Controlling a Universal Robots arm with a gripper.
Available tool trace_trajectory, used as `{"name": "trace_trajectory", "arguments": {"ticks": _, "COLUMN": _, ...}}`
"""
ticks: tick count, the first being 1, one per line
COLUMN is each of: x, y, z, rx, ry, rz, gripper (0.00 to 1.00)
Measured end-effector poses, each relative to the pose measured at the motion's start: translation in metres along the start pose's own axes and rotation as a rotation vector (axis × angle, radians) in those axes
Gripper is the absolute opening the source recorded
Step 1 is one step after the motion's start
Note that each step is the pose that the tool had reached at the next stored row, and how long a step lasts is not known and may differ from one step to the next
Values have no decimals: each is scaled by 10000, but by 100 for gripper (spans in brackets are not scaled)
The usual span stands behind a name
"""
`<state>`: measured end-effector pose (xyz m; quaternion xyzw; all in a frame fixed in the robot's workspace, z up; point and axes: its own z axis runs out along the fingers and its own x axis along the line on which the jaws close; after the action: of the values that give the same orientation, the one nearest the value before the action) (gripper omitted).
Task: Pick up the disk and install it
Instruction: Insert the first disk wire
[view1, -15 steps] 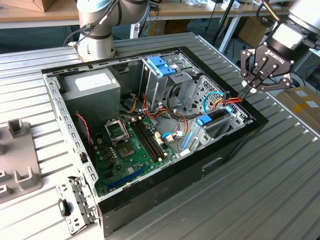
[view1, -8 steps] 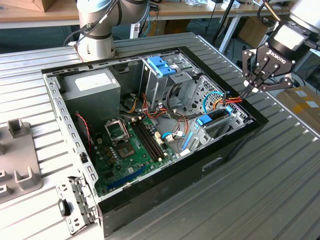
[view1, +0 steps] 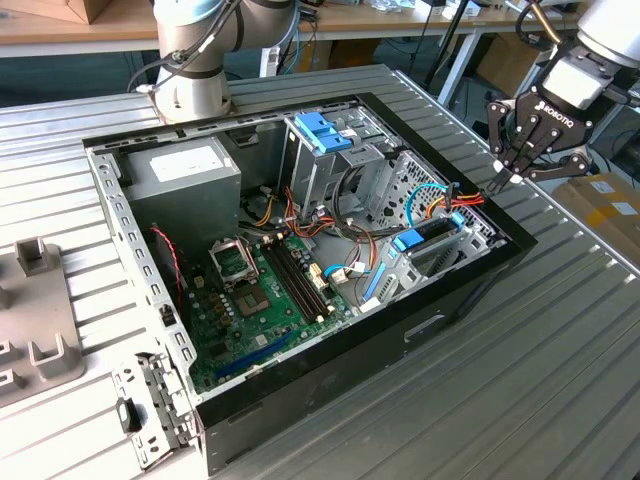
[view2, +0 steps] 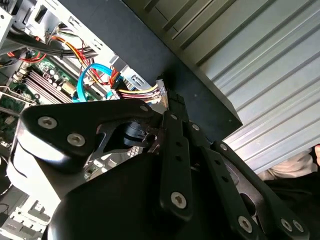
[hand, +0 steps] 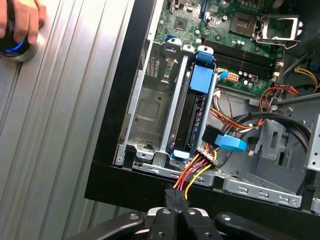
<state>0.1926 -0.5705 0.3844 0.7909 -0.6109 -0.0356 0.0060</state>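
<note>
**Disk sitting in its bay, gripper pinching the cable bundle at the case edge**

Nearest the wrist, the gripper (hand: 176, 212) is hovering over the black rim of the computer case (hand: 125, 192), its fingers closed together on the bundle of red, yellow and black power wires (hand: 192, 172) (the fingertips are meeting right where the wires cross the rim). In the exterior view the gripper (view1: 507, 178) is hanging at about three o'clock of the case (view1: 330, 375), just beside the wires (view1: 462, 200).

Just beyond the rim, the disk (hand: 192, 117) is standing on edge in a slot of the metal drive cage (hand: 150, 107), with its blue carrier frame showing at the top and bottom; the wire plug is touching its near end. In the exterior view the disk (view1: 425, 238) is lying at about two o'clock of the green motherboard (view1: 270, 290).

Farther off, a grey power supply (view1: 185, 185) is sitting at about ten o'clock of the board, and a person's hand (hand: 20, 22) is resting on a round device on the ribbed table (hand: 55, 130).
</note>
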Motion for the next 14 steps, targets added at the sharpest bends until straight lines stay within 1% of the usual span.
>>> {"name": "trace_trajectory", "arguments": {"ticks": 4, "x": 0, "y": 0, "z": 0, "rx": 5, "ry": 1, "rz": 0, "gripper": 11}}
{"name": "trace_trajectory", "arguments": {"ticks": 5, "x": 0, "y": 0, "z": 0, "rx": 6, "ry": 1, "rz": 0, "gripper": 17}}
{"name": "trace_trajectory", "arguments": {"ticks": 6, "x": 0, "y": 0, "z": 0, "rx": 9, "ry": 2, "rz": 0, "gripper": 29}}
{"name": "trace_trajectory", "arguments": {"ticks": 7, "x": 0, "y": 0, "z": 0, "rx": 10, "ry": 2, "rz": 0, "gripper": 36}}
{"name": "trace_trajectory", "arguments": {"ticks": 8, "x": 0, "y": 0, "z": 0, "rx": 12, "ry": 3, "rz": 0, "gripper": 36}}
{"name": "trace_trajectory", "arguments": {"ticks": 9, "x": 0, "y": 0, "z": 0, "rx": 14, "ry": 4, "rz": 0, "gripper": 42}}
{"name": "trace_trajectory", "arguments": {"ticks": 12, "x": 0, "y": 0, "z": 1, "rx": 15, "ry": 7, "rz": -63, "gripper": 42}}
{"name": "trace_trajectory", "arguments": {"ticks": 14, "x": 0, "y": 1, "z": 4, "rx": 0, "ry": 22, "rz": -373, "gripper": 42}}
